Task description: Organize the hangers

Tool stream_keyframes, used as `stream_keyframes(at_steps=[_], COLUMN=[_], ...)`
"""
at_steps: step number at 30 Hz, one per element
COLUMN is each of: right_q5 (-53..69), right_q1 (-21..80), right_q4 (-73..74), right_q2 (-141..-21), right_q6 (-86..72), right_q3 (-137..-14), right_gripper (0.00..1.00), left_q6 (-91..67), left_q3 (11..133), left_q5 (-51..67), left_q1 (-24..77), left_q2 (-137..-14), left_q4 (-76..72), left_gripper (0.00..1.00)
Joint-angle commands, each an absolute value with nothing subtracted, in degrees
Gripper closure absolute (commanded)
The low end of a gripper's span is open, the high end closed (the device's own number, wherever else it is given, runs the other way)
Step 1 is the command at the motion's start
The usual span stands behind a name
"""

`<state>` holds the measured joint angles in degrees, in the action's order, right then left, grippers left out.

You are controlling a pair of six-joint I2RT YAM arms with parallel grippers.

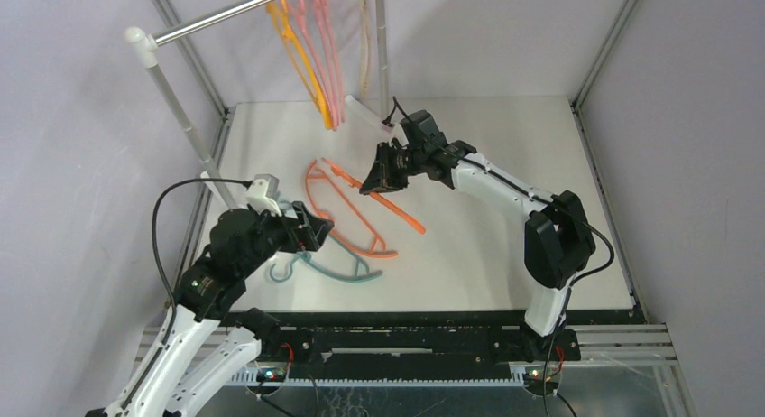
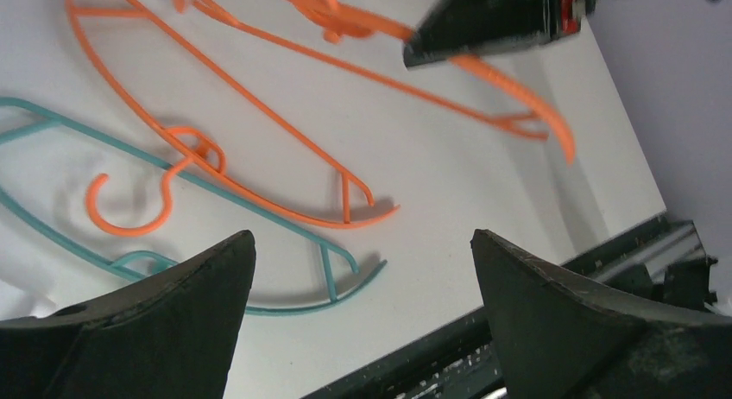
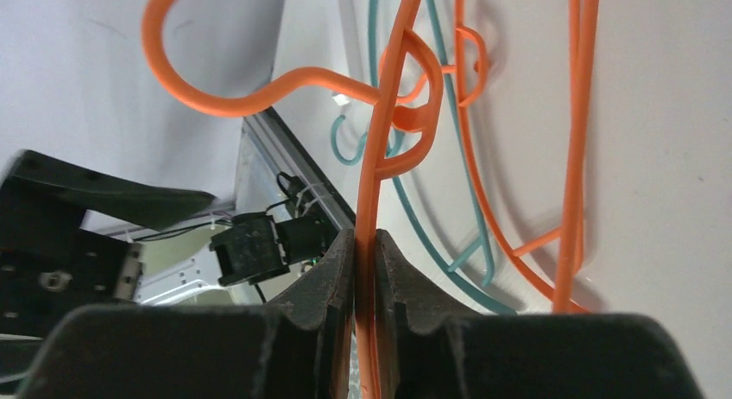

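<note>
My right gripper (image 1: 371,186) (image 3: 366,239) is shut on the thin bar of an orange hanger (image 1: 403,217) (image 3: 386,114), which is raised at a tilt over the mid table, its hook (image 3: 177,58) pointing away from the jaws. A second orange hanger (image 1: 347,236) (image 2: 242,105) lies flat on the table. Partly under it lies a teal hanger (image 1: 343,273) (image 2: 293,306). My left gripper (image 1: 314,233) (image 2: 361,237) hovers open above the teal hanger with nothing between its fingers. Orange (image 1: 302,60), pink (image 1: 329,65) and beige (image 1: 364,47) hangers hang on the rail.
The silver rail (image 1: 216,20) runs across the back left on a white post (image 1: 176,101). A pale bar (image 1: 370,115) lies on the table under the hanging hangers. Metal frame posts stand at the back corners, and a black rail borders the near edge (image 1: 433,319).
</note>
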<state>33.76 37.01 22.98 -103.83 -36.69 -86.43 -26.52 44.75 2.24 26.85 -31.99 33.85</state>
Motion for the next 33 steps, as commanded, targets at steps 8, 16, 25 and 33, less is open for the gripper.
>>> stream_keyframes(at_steps=[8,16,25,33], right_q5=[42.4,45.1,46.6,49.1], right_q1=[41.2,45.0,46.2,47.8], right_q4=[13.7,7.7,4.9,11.5], right_q2=[-111.9,-115.3,-115.5,-116.6], right_q6=[-45.9,-51.5,-53.5,-48.8], right_q3=[-97.5,-96.1,-93.7,-93.8], right_gripper=[0.80,0.80,0.79,0.69], left_q6=[-34.8,-38.1,-41.7,-42.1], left_q3=[41.3,41.9,40.2,40.0], left_q5=[-10.4,-17.8,-22.1,-22.8], left_q1=[44.3,51.9,54.5,54.9], left_q2=[-35.3,-37.4,-37.8,-37.3], left_q4=[23.3,22.9,22.9,24.7], left_gripper=[0.01,0.01,0.01,0.01])
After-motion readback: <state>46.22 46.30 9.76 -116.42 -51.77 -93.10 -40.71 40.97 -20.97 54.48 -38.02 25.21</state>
